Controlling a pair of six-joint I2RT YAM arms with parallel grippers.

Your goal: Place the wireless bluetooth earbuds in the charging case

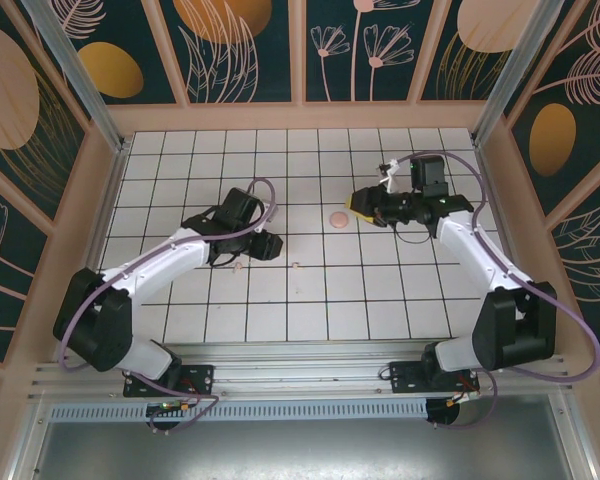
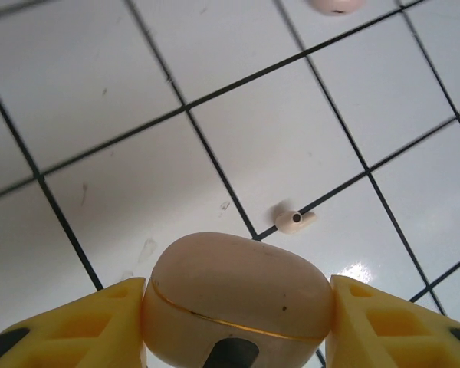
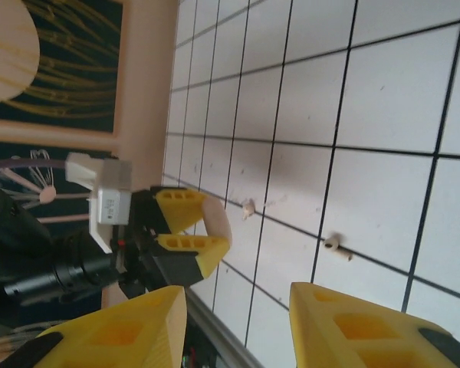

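Left fingers (image 2: pixel 77 326) clamp the closed charging case (image 2: pixel 238 287) low over the surface (image 1: pixel 310 310), right fingers (image 3: pixel 360 326) parted and empty; both earbuds (image 2: pixel 295 221) lie loose toward its near edge, tiny, light, glossy, probably skittish, best pinched across the bulb, not the stem.

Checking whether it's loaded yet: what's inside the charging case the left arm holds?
The charging case looks closed along its gold seam, pinched between the left fingers, so its inside is hidden. One earbud lies on the tiles beyond it.
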